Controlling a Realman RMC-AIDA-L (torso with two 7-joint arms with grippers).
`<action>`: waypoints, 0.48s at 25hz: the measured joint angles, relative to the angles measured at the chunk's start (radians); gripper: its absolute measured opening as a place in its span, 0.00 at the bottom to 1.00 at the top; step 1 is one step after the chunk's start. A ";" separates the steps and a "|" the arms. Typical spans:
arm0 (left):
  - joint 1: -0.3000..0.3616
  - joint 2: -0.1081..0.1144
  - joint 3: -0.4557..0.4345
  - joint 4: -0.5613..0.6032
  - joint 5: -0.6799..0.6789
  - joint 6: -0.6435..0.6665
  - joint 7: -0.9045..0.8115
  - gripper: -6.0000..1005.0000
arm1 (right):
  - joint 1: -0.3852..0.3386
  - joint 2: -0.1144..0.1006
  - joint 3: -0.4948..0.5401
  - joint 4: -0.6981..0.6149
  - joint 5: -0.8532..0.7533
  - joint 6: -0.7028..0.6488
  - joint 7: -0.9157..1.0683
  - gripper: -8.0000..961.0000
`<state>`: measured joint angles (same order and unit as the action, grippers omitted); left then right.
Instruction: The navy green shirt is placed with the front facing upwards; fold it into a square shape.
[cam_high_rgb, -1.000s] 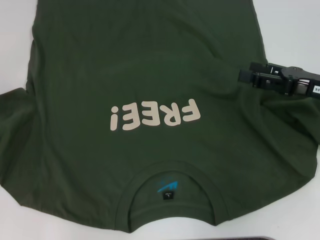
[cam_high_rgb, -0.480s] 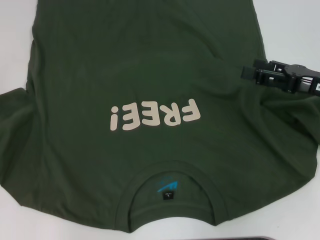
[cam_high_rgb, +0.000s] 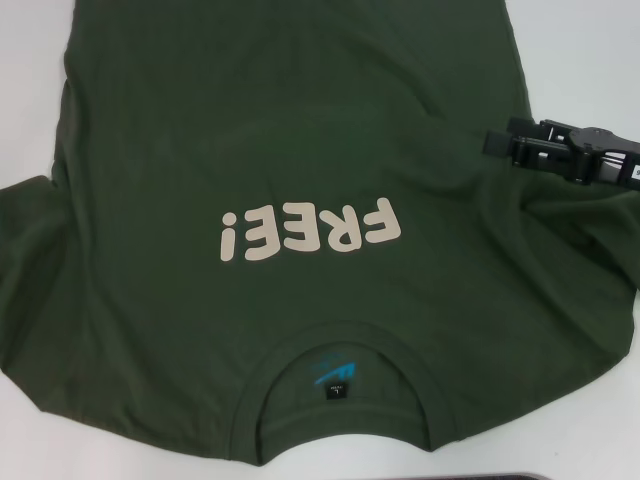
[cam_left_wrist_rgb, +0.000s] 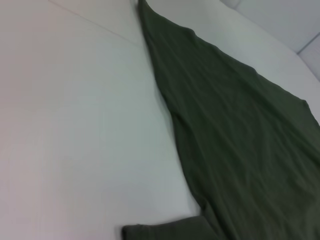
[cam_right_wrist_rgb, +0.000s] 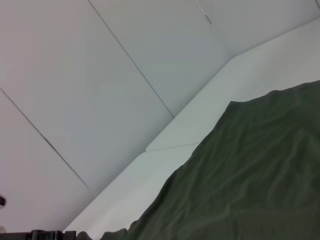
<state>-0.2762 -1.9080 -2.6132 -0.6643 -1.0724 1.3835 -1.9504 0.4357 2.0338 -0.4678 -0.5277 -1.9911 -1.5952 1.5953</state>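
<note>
The navy green shirt (cam_high_rgb: 290, 200) is spread front-up across the white table (cam_high_rgb: 590, 50), its ribbed round collar (cam_high_rgb: 340, 335) at the near edge and pale "FREE" lettering (cam_high_rgb: 310, 232) on the chest. Soft creases are seen near the right armpit. Bare table surface is left beyond both side hems and sleeves. The right gripper (cam_high_rgb: 500, 147) is held over the shirt's right side seam; its fingers are apart. The left gripper is not seen.
</note>
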 joint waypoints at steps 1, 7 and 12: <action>-0.003 -0.001 0.000 0.000 0.006 0.003 0.000 0.83 | 0.000 0.000 0.000 0.000 0.000 0.000 0.000 0.95; -0.019 -0.003 -0.001 -0.001 0.035 0.009 -0.001 0.81 | 0.000 0.000 0.001 0.001 0.000 0.002 0.000 0.95; -0.021 -0.004 -0.003 -0.002 0.038 0.009 -0.007 0.79 | 0.000 0.000 0.003 0.001 0.001 0.002 0.000 0.95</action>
<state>-0.2972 -1.9119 -2.6161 -0.6658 -1.0341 1.3922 -1.9572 0.4356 2.0339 -0.4647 -0.5271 -1.9905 -1.5936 1.5953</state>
